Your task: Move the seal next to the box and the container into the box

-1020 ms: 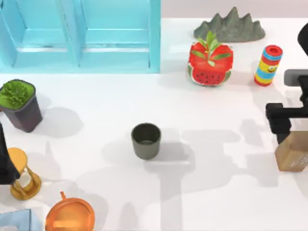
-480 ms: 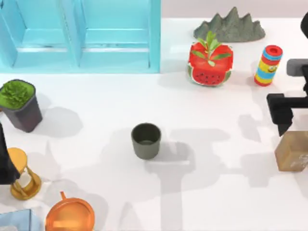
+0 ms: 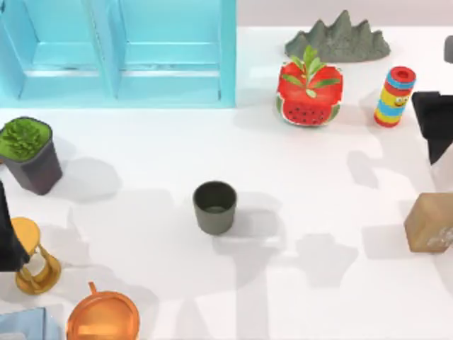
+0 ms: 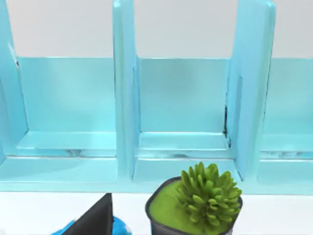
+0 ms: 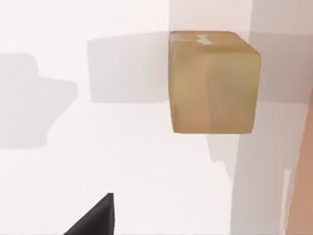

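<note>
One seal [image 3: 429, 222] sits on the table [image 3: 318, 177] at the right edge, apart from the right gripper [image 3: 433, 126] beyond it, whose claw opening I cannot tell. Cup [image 3: 214, 207] stands mid-table, well clear of the blue box [image 3: 120, 53] at far left; the left arm [image 3: 8, 234] waits at the left edge.

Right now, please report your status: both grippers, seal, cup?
Right gripper at right edge, above the tan wooden cube seal, apart. Left arm parked at left edge. Dark grey-green round cup upright mid-table, nothing close around it.

Both arms are plain matte black: the right hand [image 3: 433, 127] blocky and square-edged, the left arm [image 3: 8, 234] a dark slanted bar.
</note>
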{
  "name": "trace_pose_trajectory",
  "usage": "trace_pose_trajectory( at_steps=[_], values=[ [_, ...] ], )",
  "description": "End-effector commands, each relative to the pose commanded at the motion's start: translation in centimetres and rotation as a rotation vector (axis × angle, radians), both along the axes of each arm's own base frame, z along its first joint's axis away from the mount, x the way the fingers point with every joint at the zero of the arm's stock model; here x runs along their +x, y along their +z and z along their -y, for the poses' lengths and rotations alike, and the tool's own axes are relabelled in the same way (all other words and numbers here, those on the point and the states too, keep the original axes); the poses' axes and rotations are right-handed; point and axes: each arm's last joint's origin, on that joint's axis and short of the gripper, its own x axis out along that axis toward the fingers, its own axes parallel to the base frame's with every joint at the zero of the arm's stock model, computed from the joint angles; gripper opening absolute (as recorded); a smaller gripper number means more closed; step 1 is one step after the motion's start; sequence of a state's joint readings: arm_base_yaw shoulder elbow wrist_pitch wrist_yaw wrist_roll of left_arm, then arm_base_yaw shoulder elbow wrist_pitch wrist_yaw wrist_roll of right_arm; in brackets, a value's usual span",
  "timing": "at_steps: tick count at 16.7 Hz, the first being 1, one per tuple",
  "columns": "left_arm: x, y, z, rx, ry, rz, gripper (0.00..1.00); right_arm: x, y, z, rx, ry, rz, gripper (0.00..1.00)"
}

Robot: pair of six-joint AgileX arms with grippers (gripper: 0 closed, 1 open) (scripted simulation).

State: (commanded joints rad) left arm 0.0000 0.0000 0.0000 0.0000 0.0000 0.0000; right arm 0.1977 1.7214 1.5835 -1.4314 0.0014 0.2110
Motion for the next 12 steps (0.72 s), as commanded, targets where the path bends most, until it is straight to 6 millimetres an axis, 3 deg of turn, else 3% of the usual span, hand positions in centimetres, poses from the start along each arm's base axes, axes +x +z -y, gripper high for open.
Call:
trace_pose_trajectory(
  at_steps=[5, 7, 9, 12],
  values=[
    [0.0, 0.0, 0.0, 0.0, 0.0, 0.0, 1.0, 0.0, 0.0, -0.2, -0.001, 0.003, -0.004, 1.0],
    [0.0, 0.0, 0.0, 0.0, 0.0, 0.0, 1.0, 0.6, -0.1, -1.4, -0.007, 0.004, -0.005, 1.0],
    [0.0, 0.0, 0.0, 0.0, 0.0, 0.0, 1.0, 1.6, -0.4, -4.3, -0.019, 0.007, -0.007, 1.0],
    [0.0, 0.0, 0.0, 0.0, 0.0, 0.0, 1.0, 2.6, -1.1, -12.0, -0.036, 0.031, 0.009, 1.0]
  ],
)
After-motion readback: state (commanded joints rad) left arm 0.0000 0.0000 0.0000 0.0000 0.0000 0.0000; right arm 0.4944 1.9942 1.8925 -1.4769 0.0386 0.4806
